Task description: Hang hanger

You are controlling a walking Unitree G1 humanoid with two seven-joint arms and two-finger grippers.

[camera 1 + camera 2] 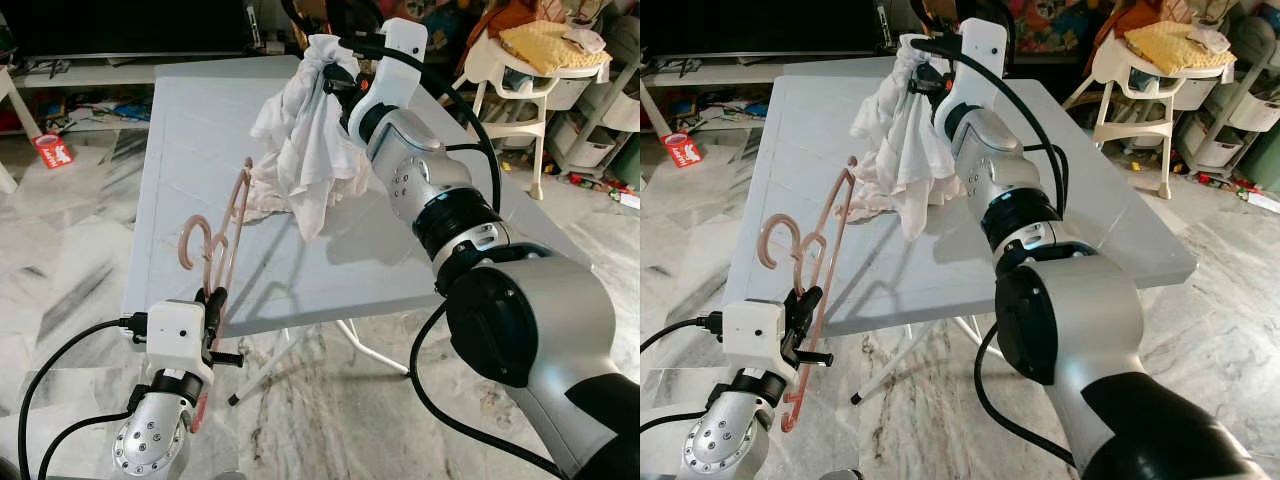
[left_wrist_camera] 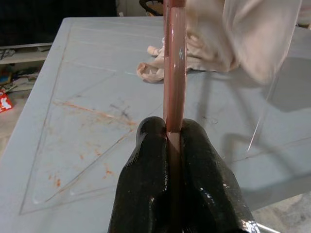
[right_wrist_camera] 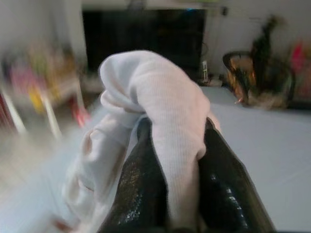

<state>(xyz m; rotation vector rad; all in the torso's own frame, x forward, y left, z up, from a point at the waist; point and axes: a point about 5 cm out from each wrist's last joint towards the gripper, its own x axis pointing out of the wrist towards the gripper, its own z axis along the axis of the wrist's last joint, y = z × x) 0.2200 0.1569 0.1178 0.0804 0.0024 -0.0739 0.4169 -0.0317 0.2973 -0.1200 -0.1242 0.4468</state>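
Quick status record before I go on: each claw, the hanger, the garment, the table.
left claw: shut on the pink hanger, gripping its middle near the table's front edge
right claw: shut on a fold of the white garment, lifted above the table
hanger: tilted, upper end reaching the garment's hanging edge
garment: bunched, lower part touching the table
table: grey, worn top

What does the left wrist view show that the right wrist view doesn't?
Left wrist view: the left gripper shut on the pink hanger, with orange scuffs on the table. Right wrist view: the right gripper shut on a fold of the white cloth, a dark screen behind. Both: the grey table and the cloth.
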